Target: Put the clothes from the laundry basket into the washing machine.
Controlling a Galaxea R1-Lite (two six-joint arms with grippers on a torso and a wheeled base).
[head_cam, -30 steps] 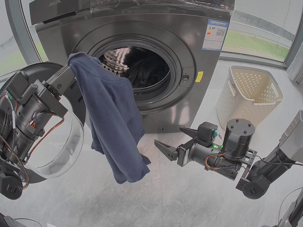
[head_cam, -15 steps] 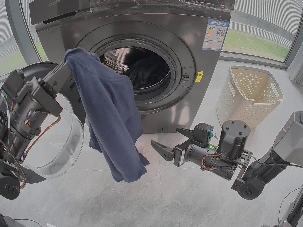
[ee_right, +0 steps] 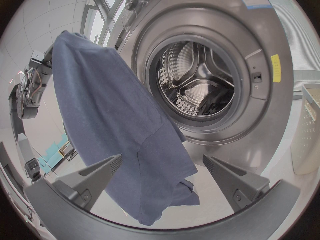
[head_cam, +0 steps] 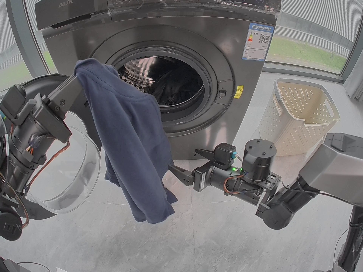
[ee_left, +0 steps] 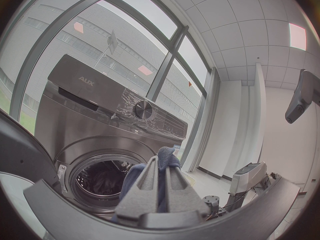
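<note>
A navy blue shirt [head_cam: 128,133] hangs by its top from my left gripper [head_cam: 79,76], which is shut on it, up and to the left of the washing machine's [head_cam: 230,57] open drum [head_cam: 166,82]. In the left wrist view the cloth [ee_left: 165,155] sticks out between the closed fingers [ee_left: 146,187]. Dark clothes [head_cam: 177,85] lie inside the drum. My right gripper [head_cam: 185,160] is open, low in front of the machine, close beside the shirt's lower edge. From the right wrist the shirt [ee_right: 116,117] hangs between and beyond the spread fingers [ee_right: 100,170].
The cream laundry basket [head_cam: 302,114] stands on the floor right of the machine; its inside looks bare. The machine's round glass door [head_cam: 68,178] is swung open at the left, behind my left arm. Grey tiled floor lies in front.
My right arm has moved left and slightly down, bringing its open gripper close to the hanging shirt. The left gripper has shifted a little left with the shirt.
</note>
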